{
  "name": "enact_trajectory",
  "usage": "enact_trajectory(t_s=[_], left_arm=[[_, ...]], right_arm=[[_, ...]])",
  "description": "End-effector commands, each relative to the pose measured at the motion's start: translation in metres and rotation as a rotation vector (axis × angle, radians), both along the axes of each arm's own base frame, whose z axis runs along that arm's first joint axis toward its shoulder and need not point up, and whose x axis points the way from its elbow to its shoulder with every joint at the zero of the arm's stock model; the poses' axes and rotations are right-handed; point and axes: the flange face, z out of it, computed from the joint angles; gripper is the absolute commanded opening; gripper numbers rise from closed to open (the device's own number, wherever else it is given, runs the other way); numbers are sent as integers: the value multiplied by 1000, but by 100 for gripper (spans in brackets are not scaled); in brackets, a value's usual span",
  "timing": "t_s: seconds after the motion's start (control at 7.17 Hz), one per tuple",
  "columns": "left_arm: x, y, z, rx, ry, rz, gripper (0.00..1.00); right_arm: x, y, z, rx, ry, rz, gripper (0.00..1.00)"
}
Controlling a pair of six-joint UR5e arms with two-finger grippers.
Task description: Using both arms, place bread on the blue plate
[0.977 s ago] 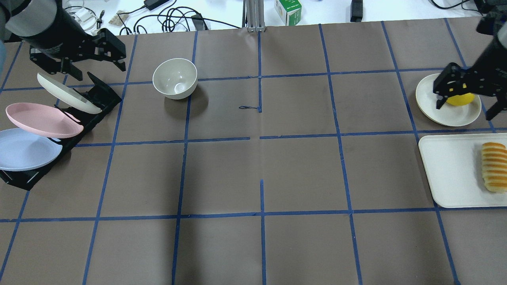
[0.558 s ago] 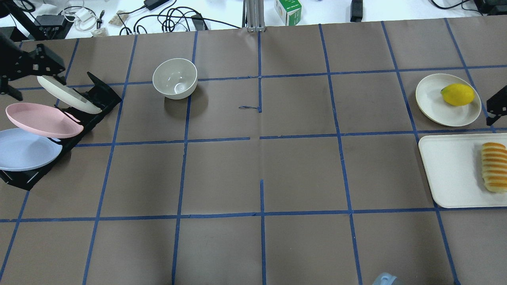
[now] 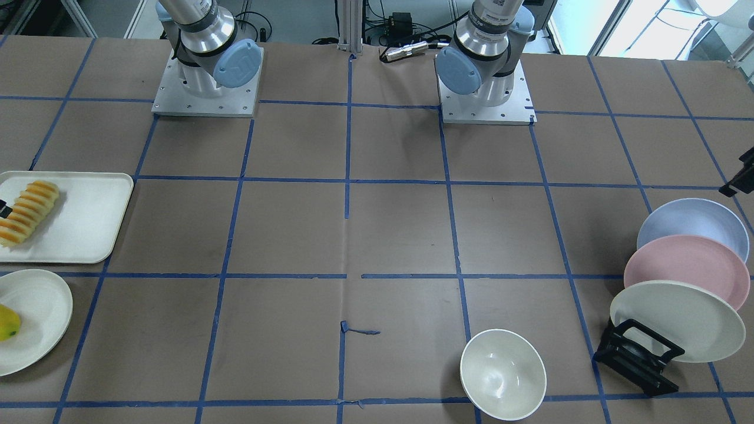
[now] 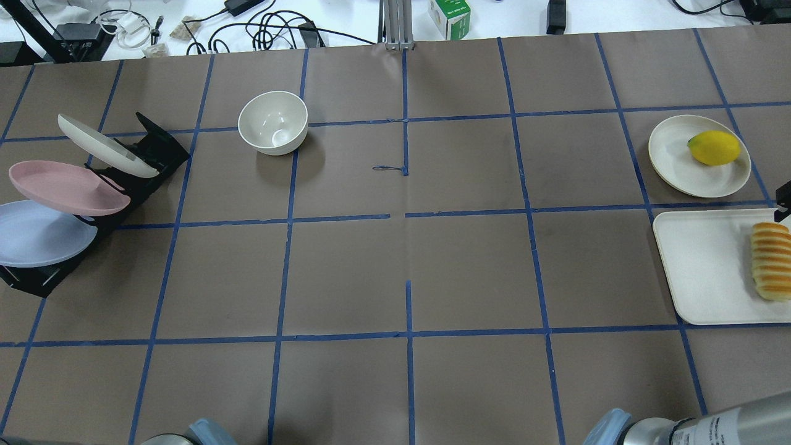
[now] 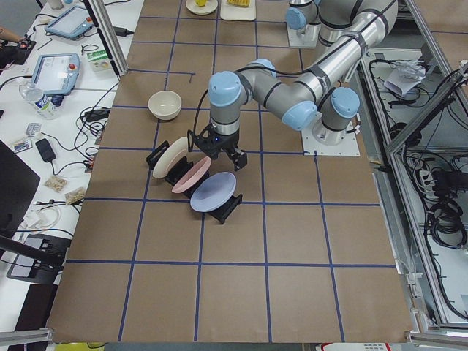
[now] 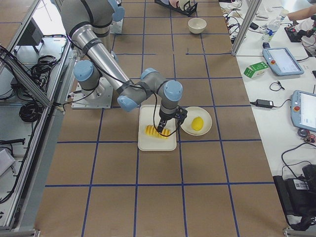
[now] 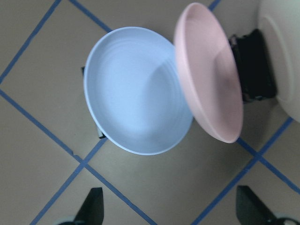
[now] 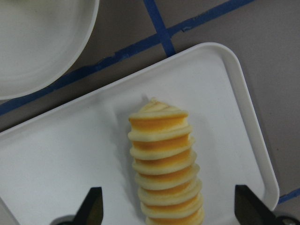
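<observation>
The bread (image 4: 770, 259) lies on a white tray (image 4: 698, 272) at the far right; it also shows in the right wrist view (image 8: 164, 159) and the front view (image 3: 26, 212). My right gripper (image 8: 168, 211) is open and empty, hovering just above the bread's end, its jaws wide on either side. Only its tip shows overhead (image 4: 783, 204). The blue plate (image 4: 37, 233) leans in a black rack (image 4: 154, 148) at the far left. My left gripper (image 7: 171, 211) is open and empty, above the blue plate (image 7: 136, 93).
A pink plate (image 4: 62, 185) and a cream plate (image 4: 105, 145) lean in the same rack behind the blue one. A cream bowl (image 4: 273, 122) stands at the middle left. A yellow fruit (image 4: 714, 148) sits on a cream plate (image 4: 673, 161) beyond the tray.
My left gripper has left the cream plate and gone out of the overhead view at left. My right gripper has moved off the yellow fruit to the tray's back edge.
</observation>
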Motion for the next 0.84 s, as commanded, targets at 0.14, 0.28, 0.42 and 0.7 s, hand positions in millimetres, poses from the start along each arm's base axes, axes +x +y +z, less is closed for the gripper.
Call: enact_trajectory(t_s=[0.14,0.28,0.42,0.7], left_arm=[[54,-13,-77,11,6,47,100],[56,-12,-80,19,5,46,100],[59,-12,-83,36,-4,51,78],[64,-10,-106,96,-4,50,75]], right_arm=[[-2,0,-46,49,-55,-26,100],[-3,3,-50,62,-54,-23,100],[-7,6,-56,77,-54,-29,100],[-11,8,-72,119,-54,-22,89]])
